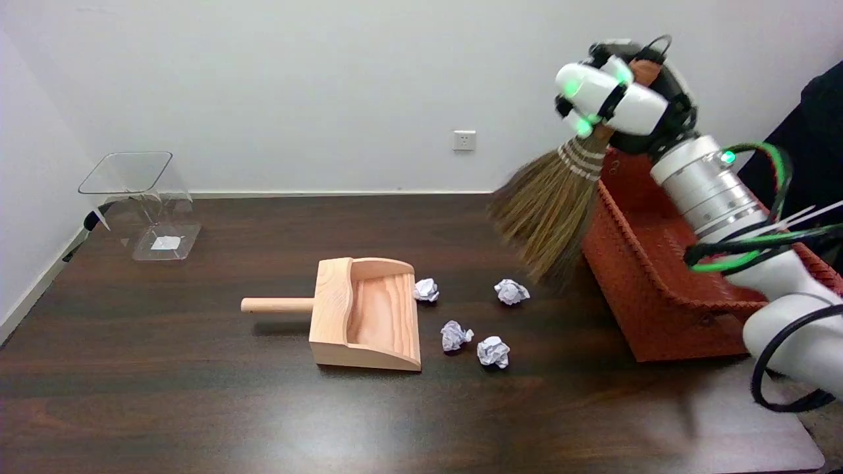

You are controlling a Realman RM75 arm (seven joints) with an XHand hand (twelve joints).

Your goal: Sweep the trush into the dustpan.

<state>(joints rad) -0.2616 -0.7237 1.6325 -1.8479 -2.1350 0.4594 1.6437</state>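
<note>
A straw broom point(550, 210) is gripped by the right hand point(616, 99) and held raised over the table point(197, 408) beside a red woven basket point(649, 309). Four crumpled paper balls point(512, 291) are scattered just beside the wooden dustpan point(365, 313). A clear stand point(141, 197) is noted near the far left corner

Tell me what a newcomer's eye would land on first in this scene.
First, the robot's white-and-black right hand at upper right, gripping a straw hand broom whose bristles hang in the air beside a red-brown woven basket. Next, the pale wooden dustpan at the centre of the dark wooden table, its mouth facing four crumpled white paper balls scattered just to its right.
</note>
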